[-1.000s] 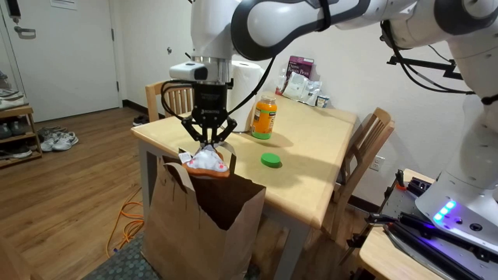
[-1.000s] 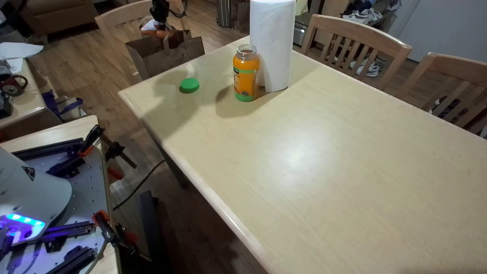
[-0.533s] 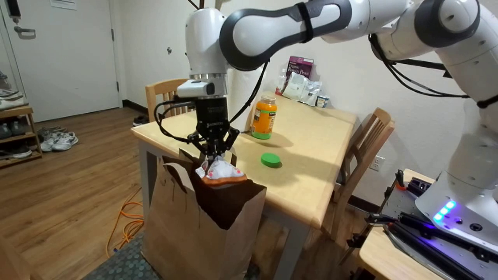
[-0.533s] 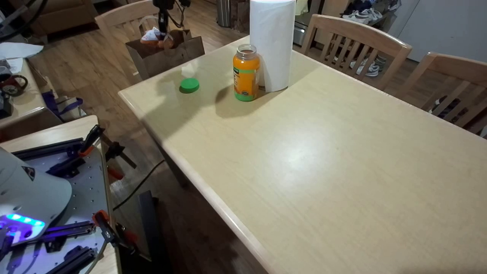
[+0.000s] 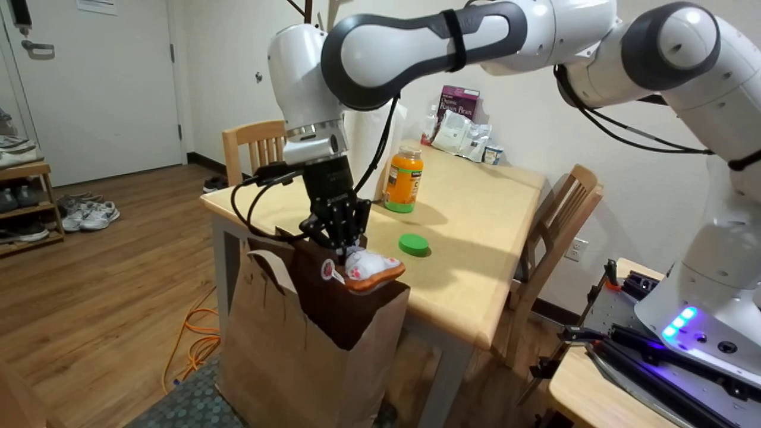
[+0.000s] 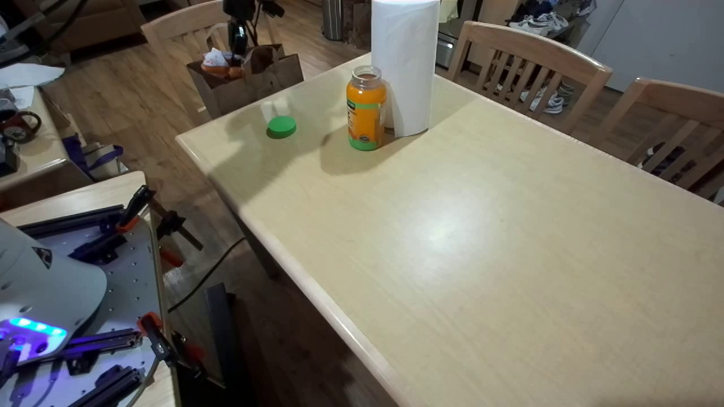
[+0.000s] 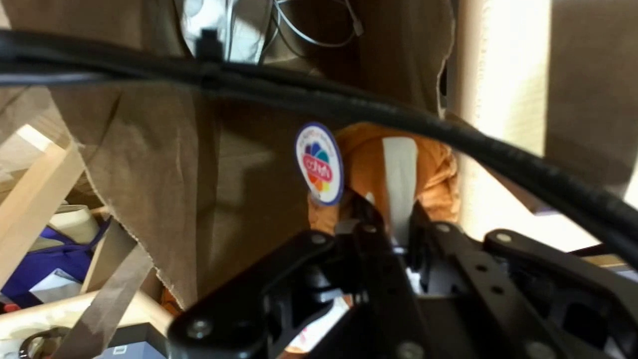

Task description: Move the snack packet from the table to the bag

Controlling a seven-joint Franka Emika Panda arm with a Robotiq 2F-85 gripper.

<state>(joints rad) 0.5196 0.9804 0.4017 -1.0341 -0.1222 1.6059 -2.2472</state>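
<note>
Packet point(image 5: 373, 272) looks plush, probably light and squashy; your gripper point(image 7: 392, 215) pinches it near the tag point(image 7: 319, 163), a good hold, as cloth should resist slipping.

Arm point(image 5: 538, 38) bent; wrist point(image 5: 318, 132) tilted; hand point(image 5: 346, 251) angled dn, fingers point(image 7: 371, 237) pinched close tog.
</note>
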